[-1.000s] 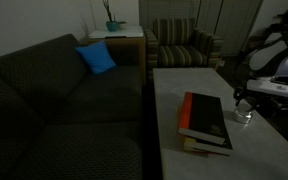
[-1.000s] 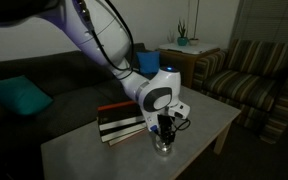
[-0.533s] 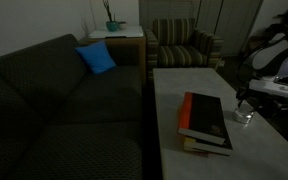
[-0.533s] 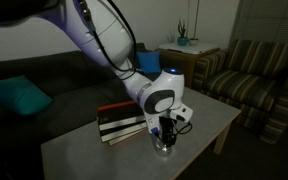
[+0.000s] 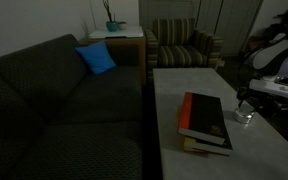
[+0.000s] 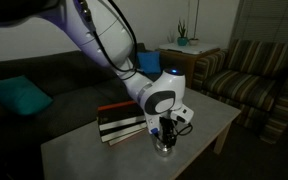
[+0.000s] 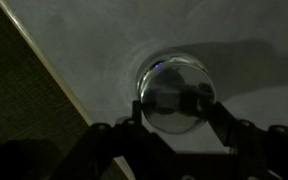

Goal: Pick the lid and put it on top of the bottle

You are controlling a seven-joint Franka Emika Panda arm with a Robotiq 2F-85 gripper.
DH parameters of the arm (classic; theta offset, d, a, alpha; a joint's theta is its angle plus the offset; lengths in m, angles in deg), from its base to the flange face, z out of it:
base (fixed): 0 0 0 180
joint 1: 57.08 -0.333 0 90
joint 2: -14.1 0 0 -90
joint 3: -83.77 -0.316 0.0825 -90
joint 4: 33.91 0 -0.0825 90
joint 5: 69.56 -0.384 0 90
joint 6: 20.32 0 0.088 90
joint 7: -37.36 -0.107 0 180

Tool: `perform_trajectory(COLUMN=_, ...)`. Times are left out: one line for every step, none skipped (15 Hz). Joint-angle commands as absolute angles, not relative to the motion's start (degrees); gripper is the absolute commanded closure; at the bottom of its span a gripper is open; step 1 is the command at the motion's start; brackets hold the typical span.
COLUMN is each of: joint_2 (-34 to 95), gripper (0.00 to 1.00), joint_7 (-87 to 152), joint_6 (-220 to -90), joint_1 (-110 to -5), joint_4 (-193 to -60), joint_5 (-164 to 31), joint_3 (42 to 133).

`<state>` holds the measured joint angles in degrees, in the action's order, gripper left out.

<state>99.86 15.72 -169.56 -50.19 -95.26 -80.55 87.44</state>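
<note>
The bottle (image 5: 243, 115) is a small glassy jar on the pale table, beside the books; it also shows in an exterior view (image 6: 164, 146). My gripper (image 6: 165, 131) points straight down right over it. In the wrist view my gripper (image 7: 174, 108) has its two fingers against the sides of a round, pale, translucent disc, the lid (image 7: 172, 98). The bottle's rim (image 7: 170, 61) shows as a ring just behind the lid. Whether the lid touches the bottle I cannot tell. The picture is dark.
Stacked books (image 5: 206, 120) lie next to the bottle, also seen in an exterior view (image 6: 119, 122). The table (image 5: 184, 85) has a dark sofa (image 5: 54, 100) along one side with a blue cushion (image 5: 97, 58). A striped armchair (image 5: 184, 45) stands beyond the table's far end.
</note>
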Motion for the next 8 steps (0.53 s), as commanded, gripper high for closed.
perform_trajectory(joint_2=99.9, gripper=0.57, joint_7=15.7, joint_6=-169.5, joint_1=-50.0, joint_4=-95.5, joint_5=-81.2, joint_3=87.3)
perform_trajectory(joint_2=99.9, gripper=0.57, joint_7=15.7, joint_6=-169.7, joint_1=-49.9, joint_4=-95.5, joint_5=-81.2, joint_3=87.3)
perform_trajectory(joint_2=99.9, gripper=0.57, joint_7=15.5, joint_6=-170.1, joint_1=-49.9, joint_4=-95.6, joint_5=-81.3, joint_3=87.3)
perform_trajectory(joint_2=99.9, gripper=0.57, joint_7=15.4, joint_6=-171.0, joint_1=-49.9, joint_4=-95.7, joint_5=-81.5, joint_3=87.2)
perform_trajectory(joint_2=99.9, gripper=0.57, joint_7=15.3, joint_6=-171.5, joint_1=-49.8, joint_4=-95.7, joint_5=-81.6, joint_3=87.1)
perform_trajectory(joint_2=99.9, gripper=0.57, joint_7=15.3, joint_6=-171.5, joint_1=-49.7, joint_4=-95.5, joint_5=-81.7, joint_3=87.0)
perform_trajectory(joint_2=99.9, gripper=0.57, joint_7=15.4, joint_6=-171.6, joint_1=-49.7, joint_4=-95.5, joint_5=-81.7, joint_3=87.0)
perform_trajectory(joint_2=99.9, gripper=0.57, joint_7=15.5, joint_6=-171.6, joint_1=-49.7, joint_4=-95.3, joint_5=-81.7, joint_3=86.9)
